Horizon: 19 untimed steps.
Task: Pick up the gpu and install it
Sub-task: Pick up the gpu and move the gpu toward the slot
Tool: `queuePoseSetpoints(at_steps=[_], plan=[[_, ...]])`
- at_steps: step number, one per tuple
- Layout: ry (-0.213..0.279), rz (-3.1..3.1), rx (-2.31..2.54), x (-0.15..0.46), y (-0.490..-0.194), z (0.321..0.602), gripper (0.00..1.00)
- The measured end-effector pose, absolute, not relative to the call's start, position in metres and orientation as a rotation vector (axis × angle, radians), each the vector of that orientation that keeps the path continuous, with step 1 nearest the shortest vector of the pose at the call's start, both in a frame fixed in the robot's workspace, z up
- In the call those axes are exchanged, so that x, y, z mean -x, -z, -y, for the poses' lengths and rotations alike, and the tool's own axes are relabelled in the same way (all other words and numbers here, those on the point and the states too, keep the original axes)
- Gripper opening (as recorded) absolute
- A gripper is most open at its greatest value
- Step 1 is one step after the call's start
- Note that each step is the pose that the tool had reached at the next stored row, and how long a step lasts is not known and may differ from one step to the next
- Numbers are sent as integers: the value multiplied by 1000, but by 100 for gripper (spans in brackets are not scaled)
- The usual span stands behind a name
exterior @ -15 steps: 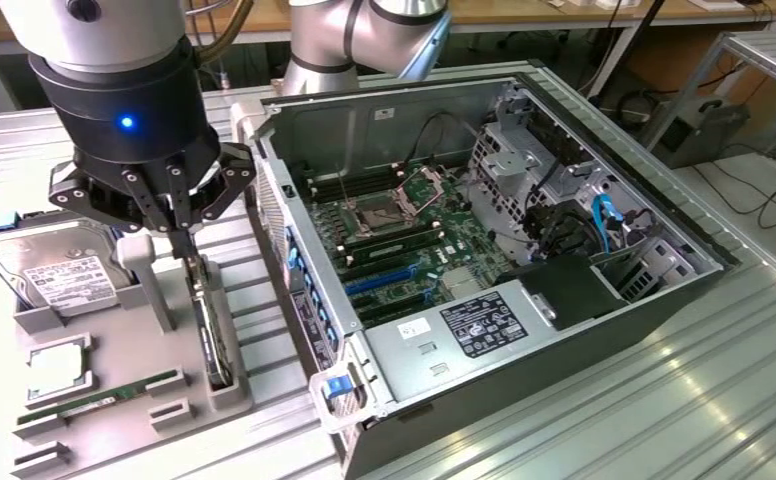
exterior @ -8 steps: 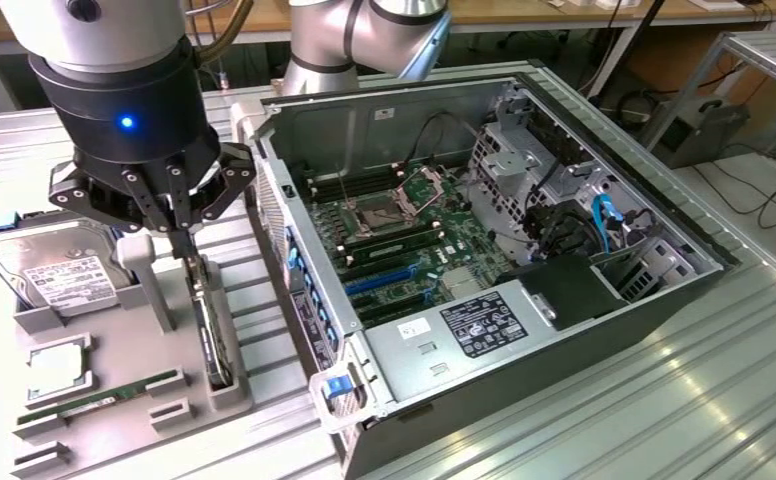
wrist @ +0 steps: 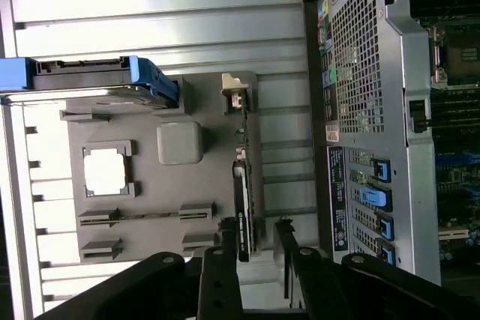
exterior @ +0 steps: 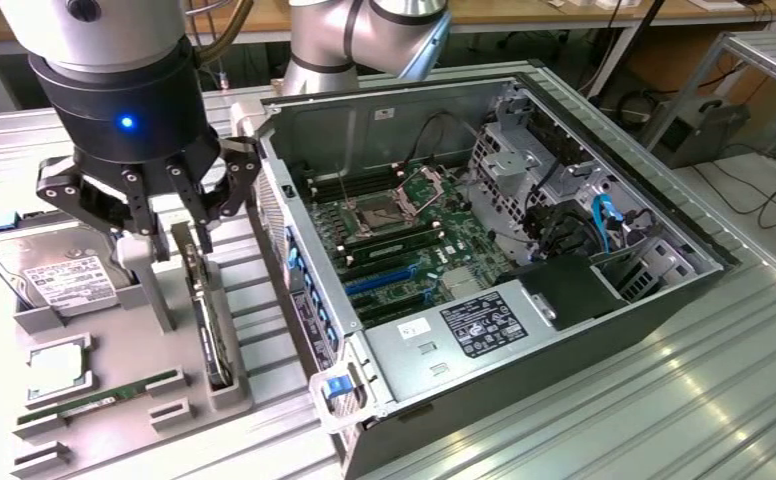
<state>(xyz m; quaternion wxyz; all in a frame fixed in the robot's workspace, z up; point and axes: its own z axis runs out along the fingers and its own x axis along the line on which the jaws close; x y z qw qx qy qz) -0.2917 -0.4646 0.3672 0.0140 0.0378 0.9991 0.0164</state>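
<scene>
The gpu (exterior: 209,325) is a slim dark card standing on edge in a slot of the grey holder tray (exterior: 161,405), at the exterior view's left beside the open computer case (exterior: 402,375). My gripper (exterior: 161,240) hangs over the card's far end, open. In the wrist view the gpu (wrist: 244,185) runs up to the gripper (wrist: 255,236), and its near end lies between the two black fingers (wrist: 222,260) with a gap on each side. The motherboard (exterior: 402,235) with its blue slots lies exposed inside the case.
The tray also holds a silver hard drive (exterior: 52,275) with a white label, a CPU (exterior: 57,365) and a green RAM stick (exterior: 101,395). The case's perforated rear wall (wrist: 356,73) stands close beside the tray. Ribbed metal table surface (exterior: 655,400) surrounds everything.
</scene>
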Motion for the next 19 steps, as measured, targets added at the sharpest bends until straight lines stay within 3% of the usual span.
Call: queuePoseSetpoints(at_steps=[3,19], plan=[[-51,-3111,-117,292,-364,465,45],[-51,-3111,-118,293,-323,465,45]])
